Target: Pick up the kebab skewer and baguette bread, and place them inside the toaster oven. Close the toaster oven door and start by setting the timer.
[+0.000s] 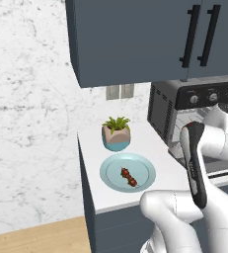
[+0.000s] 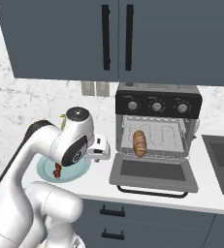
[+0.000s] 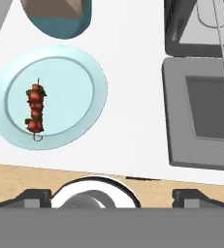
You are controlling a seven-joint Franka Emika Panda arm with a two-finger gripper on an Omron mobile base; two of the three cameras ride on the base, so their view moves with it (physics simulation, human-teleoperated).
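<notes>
White marble wall (image 1: 31, 99); dark grey upper cabinets (image 1: 135, 39); white counter (image 1: 93, 192); wooden floor (image 1: 36, 237).

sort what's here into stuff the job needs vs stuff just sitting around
Needed:
kebab skewer, on the plate
baguette bread, already on the rack in the toaster oven
toaster oven door, dropped open
gripper, open and empty

Just sitting around:
potted plant
sink
upper cabinets
</notes>
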